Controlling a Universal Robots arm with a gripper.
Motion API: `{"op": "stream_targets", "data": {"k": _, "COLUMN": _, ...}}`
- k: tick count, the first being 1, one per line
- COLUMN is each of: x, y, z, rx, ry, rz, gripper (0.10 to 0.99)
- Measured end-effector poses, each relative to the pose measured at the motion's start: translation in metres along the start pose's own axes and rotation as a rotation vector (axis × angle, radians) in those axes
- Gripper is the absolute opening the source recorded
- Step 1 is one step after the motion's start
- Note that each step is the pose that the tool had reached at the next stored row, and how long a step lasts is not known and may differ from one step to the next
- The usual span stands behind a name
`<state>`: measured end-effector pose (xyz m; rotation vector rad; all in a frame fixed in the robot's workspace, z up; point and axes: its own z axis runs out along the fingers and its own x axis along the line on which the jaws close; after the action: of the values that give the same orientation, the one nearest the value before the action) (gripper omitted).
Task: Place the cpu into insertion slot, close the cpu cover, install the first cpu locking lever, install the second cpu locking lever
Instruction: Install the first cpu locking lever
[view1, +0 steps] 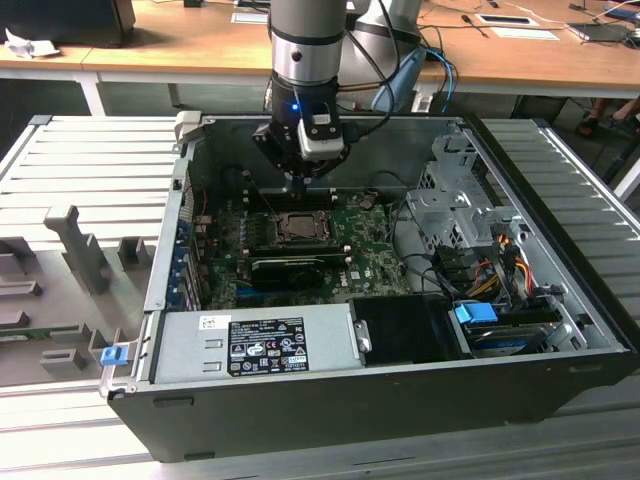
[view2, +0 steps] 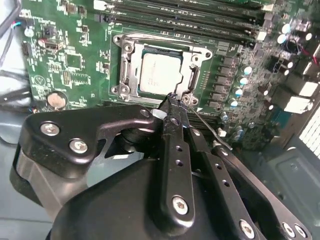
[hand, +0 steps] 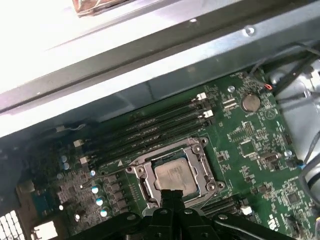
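Small silver-beige square cpu (view2: 161, 74) seated; thin silver-grey metal cover frame (view2: 131, 67) looks down over it. Black claw (view2: 172, 101) pinched shut at the socket edge, nothing visibly gripped. Locking levers probably still to do.

You have one computer case (view1: 330, 405), holding one green motherboard (view1: 372, 250) and one grey power supply box (view1: 255, 345). On the board, count one cpu (view2: 159, 75) and one cpu cover (view2: 125, 59) framing it. There is also one round coin cell (hand: 250, 103). The long black memory slots (hand: 150, 131) number four, as far as the first wrist view lets you count. Two blue plastic tabs (view1: 113, 353) show in the exterior view. One gripper (view2: 170, 98) is over the board.
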<state>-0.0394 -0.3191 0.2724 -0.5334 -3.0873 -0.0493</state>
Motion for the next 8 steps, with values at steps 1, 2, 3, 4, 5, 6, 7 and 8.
{"op": "stream_targets", "data": {"k": 1, "x": 0.0, "y": 0.0, "z": 0.0, "rx": 0.0, "ry": 0.0004, "rz": -0.014, "gripper": 0.106}}
{"op": "stream_targets", "data": {"k": 2, "x": 0.0, "y": 0.0, "z": 0.0, "rx": 0.0, "ry": 0.0007, "rz": -0.023, "gripper": 0.106}}
{"op": "stream_targets", "data": {"k": 3, "x": 0.0, "y": 0.0, "z": 0.0, "rx": 0.001, "ry": 0.0011, "rz": -0.038, "gripper": 0.106}}
{"op": "stream_targets", "data": {"k": 4, "x": 0.0001, "y": 0.0, "z": 0.0, "rx": 0.001, "ry": 0.0014, "rz": -0.047, "gripper": 0.106}}
{"op": "stream_targets", "data": {"k": 5, "x": 0.0001, "y": -0.0001, "z": 0.0, "rx": 0.001, "ry": 0.0023, "rz": -0.077, "gripper": 0.106}}
{"op": "stream_targets", "data": {"k": 6, "x": 0.0002, "y": -0.0001, "z": 0.0, "rx": 0.001, "ry": 0.0031, "rz": -0.105, "gripper": 0.106}}
{"op": "stream_targets", "data": {"k": 7, "x": 0.0001, "y": 0.0, "z": 0.0, "rx": 0.002, "ry": 0.0038, "rz": -0.128, "gripper": 0.106}}
{"op": "stream_targets", "data": {"k": 8, "x": 0.0002, "y": -0.0001, "z": 0.0, "rx": 0.002, "ry": 0.0042, "rz": -0.141, "gripper": 0.106}}
